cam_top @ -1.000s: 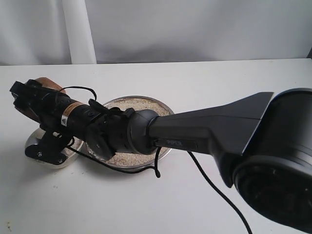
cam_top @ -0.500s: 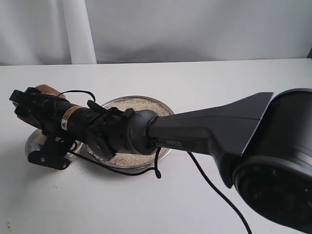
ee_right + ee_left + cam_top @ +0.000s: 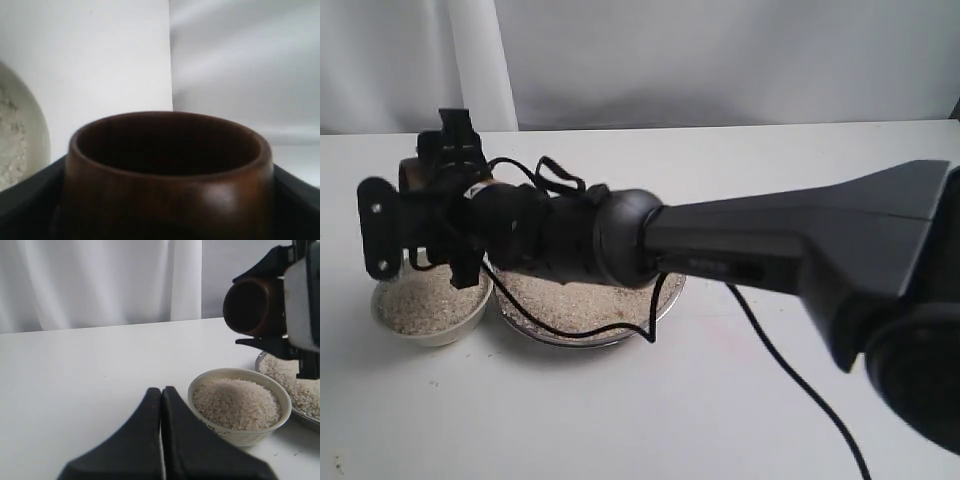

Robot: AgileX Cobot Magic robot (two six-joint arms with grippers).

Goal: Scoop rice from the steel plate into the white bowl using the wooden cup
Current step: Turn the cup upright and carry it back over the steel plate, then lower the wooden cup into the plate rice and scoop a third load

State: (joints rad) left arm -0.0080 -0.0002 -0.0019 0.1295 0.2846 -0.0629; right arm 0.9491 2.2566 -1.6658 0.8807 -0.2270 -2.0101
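The right arm (image 3: pixel 790 250) reaches across the white desk (image 3: pixel 650 420) from three o'clock toward nine o'clock. Its fingers (image 3: pixel 265 342) are clamped on the wooden cup (image 3: pixel 250 306), one black finger pressed against each side of the barrel. The cup is clear of the desk and tipped onto its side. In the left wrist view its dark mouth faces the camera, and no grains show inside it. In the exterior view the cup sits at the twelve o'clock side of the white bowl (image 3: pixel 428 322), higher in the picture than the bowl's rim. Whether it hangs directly over the bowl cannot be told.

The bowl stands on the desk at the nine o'clock side of the steel plate (image 3: pixel 665 300), just beside the plate's rim. Rice (image 3: pixel 235 404) fills the bowl in a low mound reaching about to the rim. More rice lies as a flat layer in the plate, partly hidden behind the arm's wrist. A black cable (image 3: pixel 570 331) loops down from the wrist across the plate's six o'clock edge. A few loose grains lie on the desk near the bowl.

The left arm's fingers (image 3: pixel 169 432) are pressed together with nothing between them, well above the desk and short of the bowl.
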